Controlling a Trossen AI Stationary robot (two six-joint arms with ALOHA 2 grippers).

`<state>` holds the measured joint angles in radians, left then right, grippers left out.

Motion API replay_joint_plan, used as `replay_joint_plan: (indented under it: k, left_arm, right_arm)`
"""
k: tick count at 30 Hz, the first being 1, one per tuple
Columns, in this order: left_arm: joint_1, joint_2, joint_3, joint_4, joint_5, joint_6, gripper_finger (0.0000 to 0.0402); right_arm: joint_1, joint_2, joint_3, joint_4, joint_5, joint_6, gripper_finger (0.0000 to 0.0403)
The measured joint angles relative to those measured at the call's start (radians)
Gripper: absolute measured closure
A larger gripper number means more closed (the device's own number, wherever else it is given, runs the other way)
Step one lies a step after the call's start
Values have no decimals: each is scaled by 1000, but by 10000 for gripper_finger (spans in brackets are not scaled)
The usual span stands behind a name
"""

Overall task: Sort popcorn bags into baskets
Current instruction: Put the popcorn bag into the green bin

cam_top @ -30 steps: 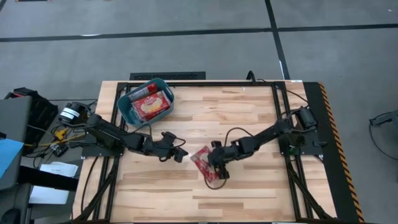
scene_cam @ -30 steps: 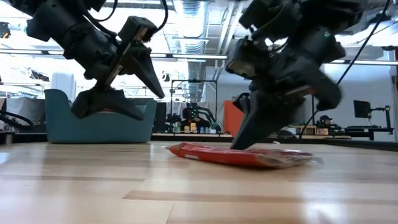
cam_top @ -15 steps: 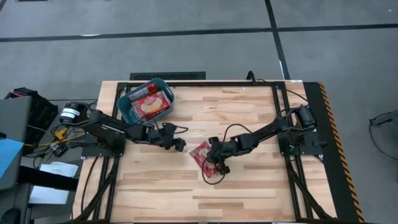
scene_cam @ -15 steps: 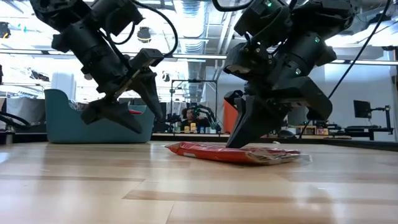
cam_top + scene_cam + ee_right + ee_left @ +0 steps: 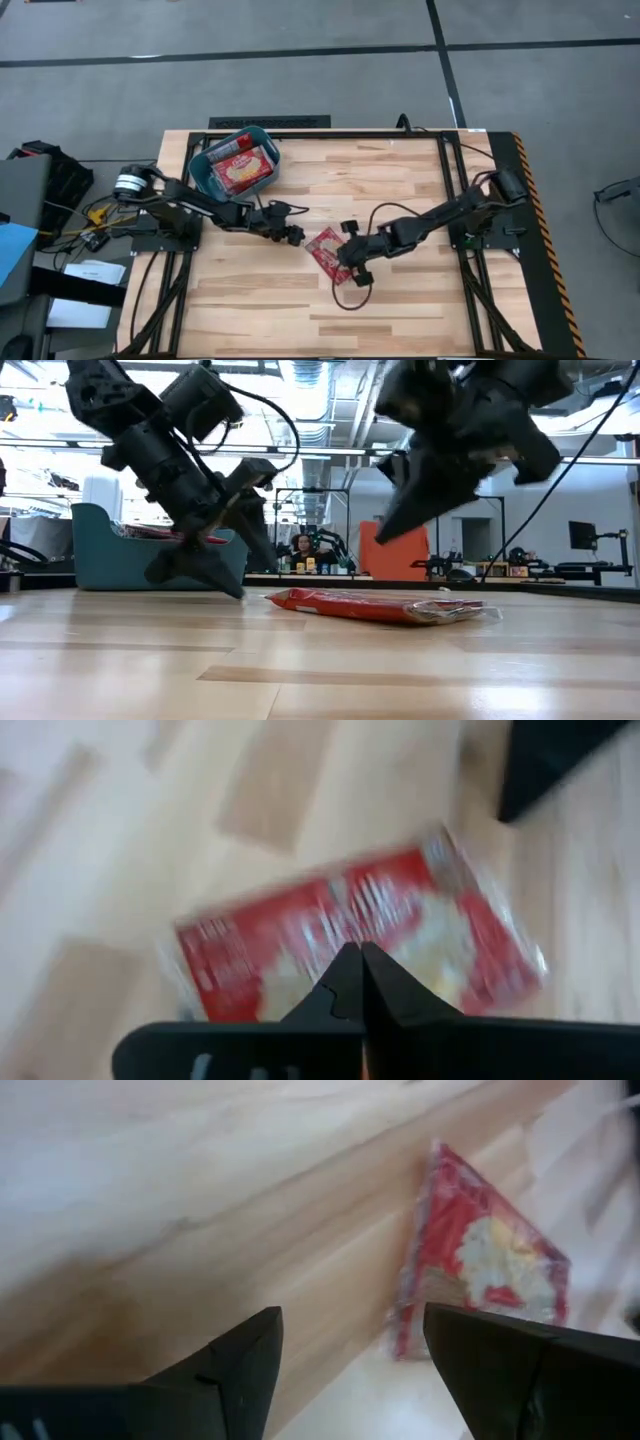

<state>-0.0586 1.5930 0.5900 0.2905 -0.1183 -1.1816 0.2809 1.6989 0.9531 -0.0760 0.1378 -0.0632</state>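
Bag (image 5: pixel 325 248): flat on the counter (image 5: pixel 400 310), label up, set cornerwise to the counter's edges, no pincer touching it.

Left pincer (image 5: pixel 292 236): released, fingers (image 5: pixel 230 1370) spread wide. Sits just beside the bag, on the side toward the bin (image 5: pixel 197 172), tilted down toward the wood. Seen from table height (image 5: pixel 225 555), rides low, tips near the boards but apart from the bag (image 5: pixel 380 605). Through its own camera (image 5: pixel 350 1370), looks straight at the bag (image 5: pixel 480 1275), a little ahead and off to one finger's side, one corner turned toward it.

Right pincer (image 5: pixel 348 268): clenched on nothing, fingers pressed together (image 5: pixel 350 985). Hangs over the bag's far side, opposite the bin; from table height (image 5: pixel 400 510) clearly above the bag with air between. Looks down on the label (image 5: pixel 350 935) from on top.

Judged from this: both close, yet only the left is spread and low enough to take hold. Coming move turns on a short reach forward, away from the bin, to bring one edge or corner between the fingers; as the bag is oblong, there is a long axis worth lining up on. Thin and flat, so likely to slide on the wood rather than lift unless a finger gets under an edge.

Outward: bin well apart from the bag, past the left pincer, at the counter's far left corner, with other bags (image 5: pixel 240 165) inside.
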Motion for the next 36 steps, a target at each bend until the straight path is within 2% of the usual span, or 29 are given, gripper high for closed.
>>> replay_joint_plan:
  k: [3, 10, 16, 22, 31, 36]
  left_arm:
    - [0, 49, 1, 70, 10, -5, 170]
    - [0, 107, 5, 163, 26, -16, 170]
    - [1, 107, 5, 150, 33, -16, 170]
    - [1, 109, 5, 143, 60, -16, 170]
    - [1, 109, 5, 141, 93, -34, 170]
    - [0, 109, 5, 141, 97, -35, 170]
  right_arm:
    - [-3, -4, -3, -60, 52, 21, 393]
    - [-49, 103, -2, -100, 46, 88, 380]
    - [-55, 165, 4, -26, 49, 43, 394]
    - [-87, 171, 1, 53, 40, 5, 380]
    - [-155, 174, -1, 125, 38, -48, 393]
    - [-182, 174, -1, 179, 15, -58, 381]
